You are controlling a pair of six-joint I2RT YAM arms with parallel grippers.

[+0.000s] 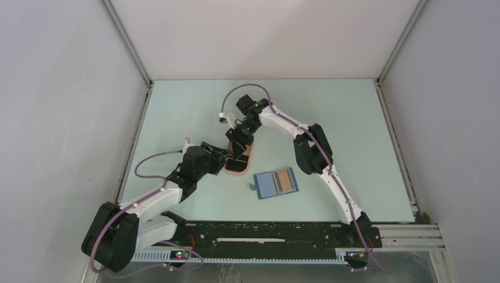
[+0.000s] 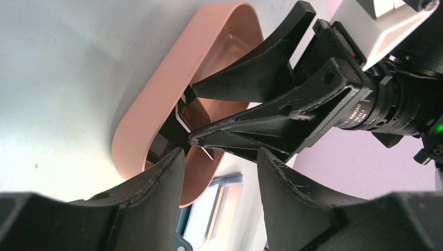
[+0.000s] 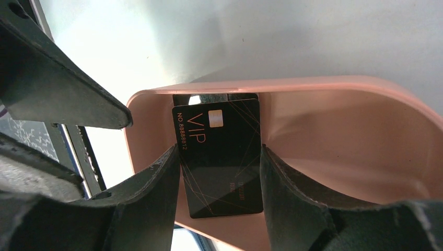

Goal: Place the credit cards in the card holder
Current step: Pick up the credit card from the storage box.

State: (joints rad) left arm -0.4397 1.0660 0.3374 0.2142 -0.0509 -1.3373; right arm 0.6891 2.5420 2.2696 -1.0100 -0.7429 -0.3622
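A pale green table (image 1: pixel 194 112) stands between bare white walls (image 1: pixel 59 88) (glare washes out the surface beside the tray). The right gripper (image 3: pixel 219 151) reaches into the pink tray (image 3: pixel 365 89), its jaws pinching the black card (image 3: pixel 219 178) by its long edges. A grey sliver (image 3: pixel 214 97) behind that card, just past the fingertips, is too hidden to name. The left gripper (image 2: pixel 219 152) hangs at the tray's left side, jaws spread on nothing. The blue wallet (image 1: pixel 268 184) lies open, apart from both pairs of jaws, with a tan card (image 1: pixel 285 180) on it. The left wrist view cuts it off between the fingers.
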